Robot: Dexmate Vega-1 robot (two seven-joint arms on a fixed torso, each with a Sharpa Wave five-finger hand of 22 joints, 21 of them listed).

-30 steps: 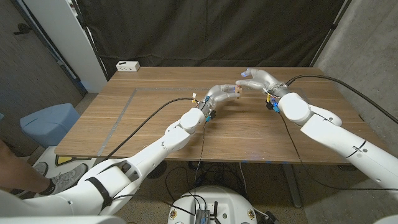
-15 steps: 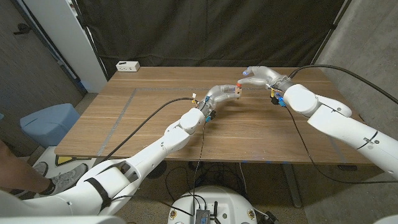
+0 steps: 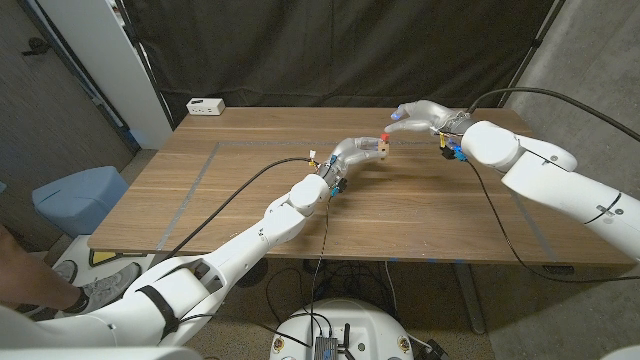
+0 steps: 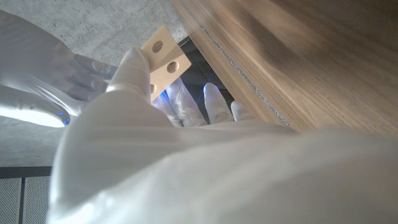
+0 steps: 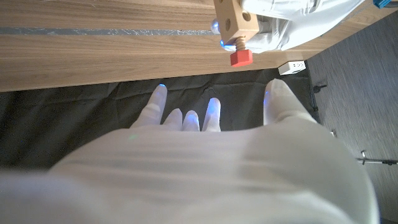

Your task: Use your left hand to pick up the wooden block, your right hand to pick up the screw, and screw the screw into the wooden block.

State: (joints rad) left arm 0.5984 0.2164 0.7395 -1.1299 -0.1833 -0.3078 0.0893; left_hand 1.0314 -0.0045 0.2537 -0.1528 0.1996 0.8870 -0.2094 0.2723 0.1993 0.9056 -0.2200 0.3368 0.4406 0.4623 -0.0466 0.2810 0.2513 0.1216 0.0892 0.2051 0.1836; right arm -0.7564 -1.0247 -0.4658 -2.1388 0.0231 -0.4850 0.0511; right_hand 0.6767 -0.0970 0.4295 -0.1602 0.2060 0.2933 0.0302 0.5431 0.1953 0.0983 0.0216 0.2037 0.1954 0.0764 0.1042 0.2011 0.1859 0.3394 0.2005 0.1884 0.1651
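The left hand holds the wooden block clear of the bench, the red-headed screw seated in the block's end hole. Over the last second the right hand has stayed close to the screw; it now hovers just beyond it, fingers spread and holding nothing. In the right wrist view the screw's shank still shows, so it probably needs more turns before the job is done.
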